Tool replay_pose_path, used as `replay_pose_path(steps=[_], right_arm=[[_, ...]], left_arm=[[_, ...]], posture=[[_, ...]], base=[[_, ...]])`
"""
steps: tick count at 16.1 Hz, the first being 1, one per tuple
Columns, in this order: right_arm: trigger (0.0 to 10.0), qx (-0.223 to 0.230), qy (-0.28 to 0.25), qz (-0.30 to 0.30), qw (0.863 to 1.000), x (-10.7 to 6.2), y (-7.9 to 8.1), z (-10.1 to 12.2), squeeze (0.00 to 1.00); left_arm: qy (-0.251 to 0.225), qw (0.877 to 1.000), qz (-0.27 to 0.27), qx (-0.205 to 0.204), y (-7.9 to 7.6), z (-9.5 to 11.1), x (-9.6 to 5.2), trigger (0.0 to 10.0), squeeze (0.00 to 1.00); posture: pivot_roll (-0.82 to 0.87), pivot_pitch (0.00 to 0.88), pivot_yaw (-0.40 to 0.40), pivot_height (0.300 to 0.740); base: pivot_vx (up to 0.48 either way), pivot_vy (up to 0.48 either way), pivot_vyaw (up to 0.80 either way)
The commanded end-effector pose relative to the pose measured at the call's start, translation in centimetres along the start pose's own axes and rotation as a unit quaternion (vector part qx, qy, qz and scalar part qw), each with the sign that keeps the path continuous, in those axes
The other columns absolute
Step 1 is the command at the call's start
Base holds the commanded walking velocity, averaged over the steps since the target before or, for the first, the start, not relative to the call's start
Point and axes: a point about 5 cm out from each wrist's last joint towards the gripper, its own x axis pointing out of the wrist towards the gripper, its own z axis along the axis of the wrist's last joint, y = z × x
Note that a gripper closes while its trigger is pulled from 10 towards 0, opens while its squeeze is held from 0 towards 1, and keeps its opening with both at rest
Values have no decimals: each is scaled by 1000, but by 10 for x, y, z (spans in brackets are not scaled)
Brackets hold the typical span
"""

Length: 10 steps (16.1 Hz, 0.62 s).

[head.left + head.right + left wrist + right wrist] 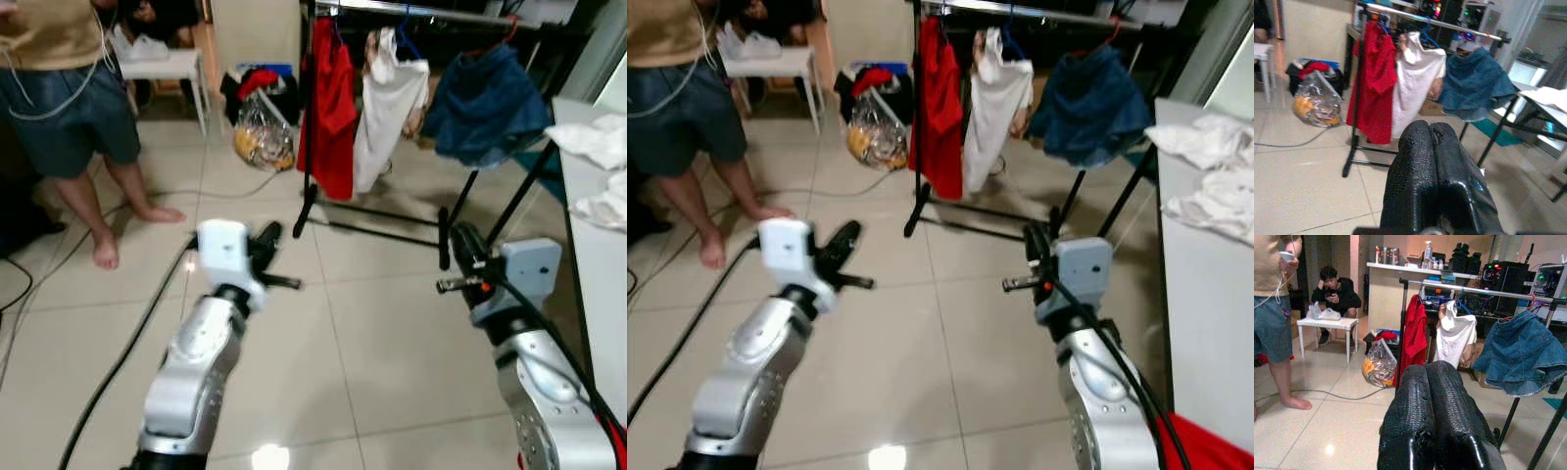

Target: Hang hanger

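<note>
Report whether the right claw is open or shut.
Shut and empty: in the right wrist view the right claw's two black fingers press together along their length with nothing between them.

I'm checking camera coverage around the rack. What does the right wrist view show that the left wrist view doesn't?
Right wrist view: a seated person behind the small white table, a standing person's legs, and the shut right gripper. Left wrist view: the shut left gripper and white cloth on a table edge. Both share the clothes rack, red garment, white garment, denim skirt and plastic bag.
</note>
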Motion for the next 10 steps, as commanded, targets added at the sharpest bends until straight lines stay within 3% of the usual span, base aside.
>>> replay_pose_path(steps=[1,3,6,7,8,9,10], right_arm=[[10000,-1,-2,-4,1000,-1,-4,0,0],[10000,-6,-3,-5,1000,2,-5,0,0],[10000,-34,7,-58,998,7,-13,-4,0],[10000,-31,6,-66,997,5,-16,-6,267],[10000,-30,5,-65,997,4,-16,-6,714],[10000,-19,3,-60,998,3,-14,-8,1000],[10000,-20,4,-60,998,3,-12,-9,1000]], left_arm=[[-11,1000,6,6,-3,3,3,10000,0],[-10,999,32,-6,3,2,4,10000,0],[7,999,41,-17,3,-6,4,10000,0],[12,999,41,-19,2,-9,3,10000,0],[14,999,43,-18,3,-10,3,10000,0],[15,999,43,-11,4,-10,2,10000,0],[15,999,38,-6,4,-10,2,10000,0]], posture=[[-86,0,-22,740],[-78,0,-25,740],[-57,0,-36,740],[-47,0,-40,740],[-45,0,-41,740],[-41,0,-37,740],[-40,0,-35,740]], base=[[0,0,0],[0,0,0],[0,0,0],[0,0,0],[0,0,0],[0,0,0],[0,0,0]])
